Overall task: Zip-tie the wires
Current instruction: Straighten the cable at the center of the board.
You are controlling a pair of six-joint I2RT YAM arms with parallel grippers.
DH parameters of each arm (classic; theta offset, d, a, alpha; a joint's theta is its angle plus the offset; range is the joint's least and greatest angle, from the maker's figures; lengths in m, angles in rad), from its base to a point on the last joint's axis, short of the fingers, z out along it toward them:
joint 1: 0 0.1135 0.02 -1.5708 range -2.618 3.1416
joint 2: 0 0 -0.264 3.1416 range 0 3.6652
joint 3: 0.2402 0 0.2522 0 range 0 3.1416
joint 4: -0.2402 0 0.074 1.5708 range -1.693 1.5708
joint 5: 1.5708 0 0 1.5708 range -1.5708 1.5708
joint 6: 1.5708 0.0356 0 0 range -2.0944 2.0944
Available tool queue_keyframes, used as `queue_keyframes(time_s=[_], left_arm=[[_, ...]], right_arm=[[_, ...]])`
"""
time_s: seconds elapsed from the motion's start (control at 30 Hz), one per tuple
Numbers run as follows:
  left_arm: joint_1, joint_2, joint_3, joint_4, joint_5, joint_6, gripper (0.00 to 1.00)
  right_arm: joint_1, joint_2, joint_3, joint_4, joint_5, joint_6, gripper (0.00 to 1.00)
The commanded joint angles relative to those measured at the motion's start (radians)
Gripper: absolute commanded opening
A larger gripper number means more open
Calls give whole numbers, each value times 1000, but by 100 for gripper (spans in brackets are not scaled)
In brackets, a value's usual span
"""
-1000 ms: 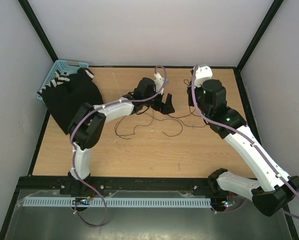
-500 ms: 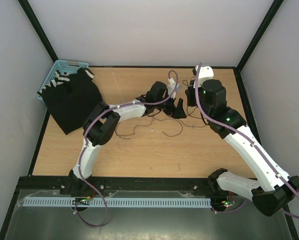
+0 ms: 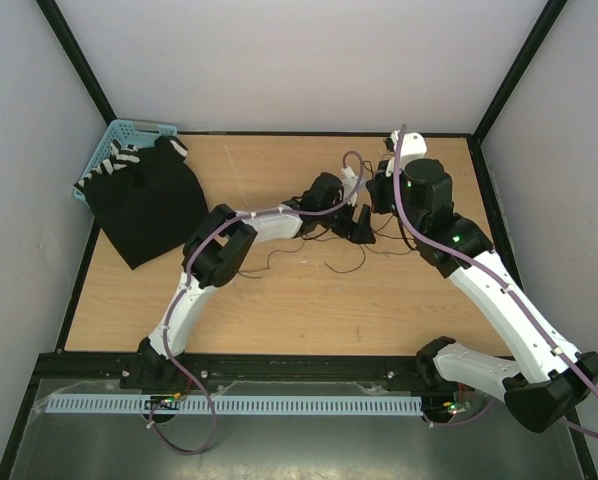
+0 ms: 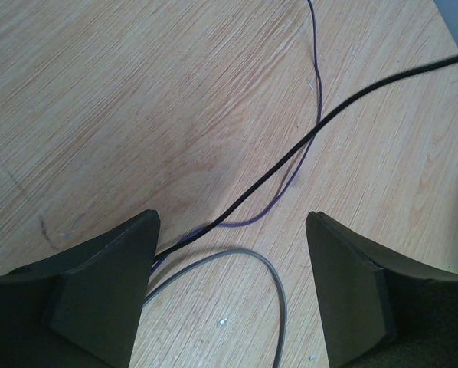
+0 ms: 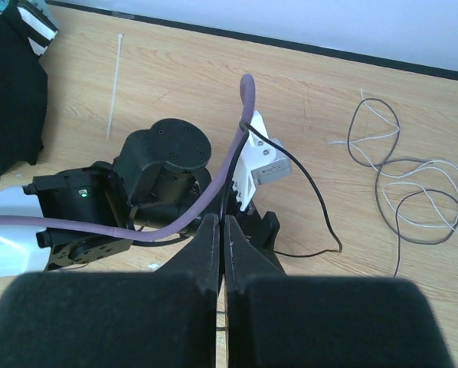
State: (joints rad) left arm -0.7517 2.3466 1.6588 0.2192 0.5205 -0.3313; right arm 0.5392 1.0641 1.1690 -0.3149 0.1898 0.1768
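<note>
The wires [image 3: 309, 252] lie as thin dark strands across the middle of the table. My left gripper [image 3: 357, 222] hovers low over them, open. In the left wrist view a black wire [image 4: 290, 149], a purple wire [image 4: 294, 172] and a grey wire [image 4: 267, 268] run between the left gripper's [image 4: 233, 230] fingers, touching neither. My right gripper [image 5: 223, 222] is shut just above the left one, and a black wire [image 5: 321, 203] seems to run from its tips in an arc down to the table. The white zip tie [image 5: 114, 84] lies straight on the wood, far left of both.
A black cloth with white stripes [image 3: 144, 200] covers the back left corner, partly over a blue basket [image 3: 119, 135]. A separate coil of grey and white wires [image 5: 405, 180] lies to the right of the grippers. Walls close the table on three sides.
My left arm has stretched to the right, bringing its gripper right beside the right gripper, and its jaws have narrowed a little. The right arm has hardly moved.
</note>
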Motion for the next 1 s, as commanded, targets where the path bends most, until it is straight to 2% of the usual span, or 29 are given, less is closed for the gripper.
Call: queue_keyframes(time_s=[0.0,0.33,0.6,0.8,0.93,0.97], left_arm=[[-16,24,48,20,-4,-22,77],[-21,44,99,20,2,-62,25],[-13,17,128,98,1,-177,1],[-8,-4,108,128,9,-196,1],[13,-46,35,137,9,-191,27],[23,-63,6,142,11,-191,31]], right_arm=[[5,-21,-10,30,-12,15,0],[5,-52,-36,50,7,29,0],[6,-90,-100,114,-7,63,0],[4,-97,-113,134,-31,74,0],[5,-112,-110,135,-16,64,0],[4,-116,-111,135,-11,59,0]])
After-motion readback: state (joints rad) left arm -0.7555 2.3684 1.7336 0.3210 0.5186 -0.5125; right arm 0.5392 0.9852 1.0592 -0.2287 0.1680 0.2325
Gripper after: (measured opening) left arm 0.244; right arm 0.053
